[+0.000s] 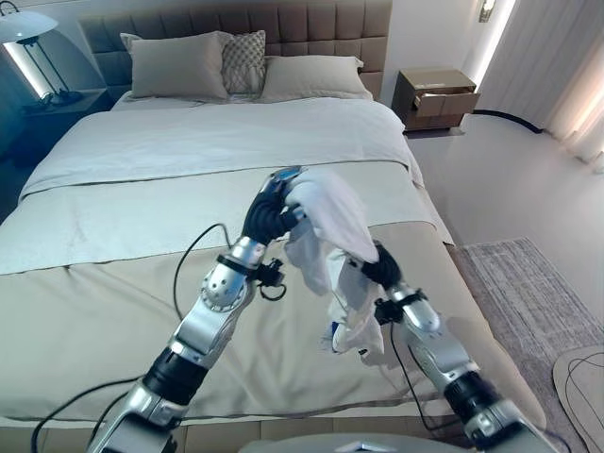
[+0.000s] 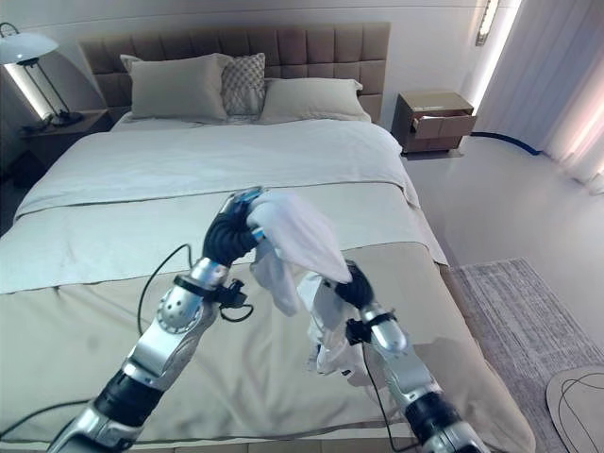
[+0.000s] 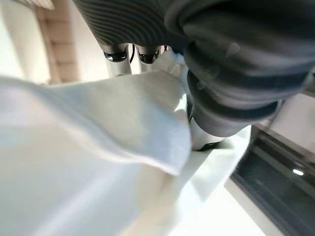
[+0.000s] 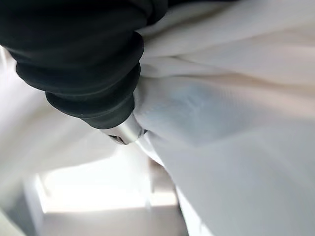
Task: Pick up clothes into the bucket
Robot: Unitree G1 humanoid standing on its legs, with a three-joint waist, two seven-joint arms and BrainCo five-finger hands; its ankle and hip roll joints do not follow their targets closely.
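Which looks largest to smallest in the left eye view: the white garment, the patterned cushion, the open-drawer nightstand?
1. white garment, draped over both raised hands; it is nearest the camera, which enlarges it.
2. nightstand, clearly larger than the cushion.
3. patterned cushion.

Bed (image 1: 113,311) with tufted headboard (image 1: 311,24), pale sheet over the far half, beige cover on the near half. Two plain pillows (image 1: 175,64) against the headboard, patterned cushion (image 1: 243,60) upright between them. Lamp (image 1: 24,28) on dark side table (image 1: 57,106), bed's left. Wooden nightstand (image 1: 434,94) on the right, drawer pulled open. Grey rug (image 1: 533,293) on the floor by the bed's right side. Curtains (image 1: 557,66) far right.
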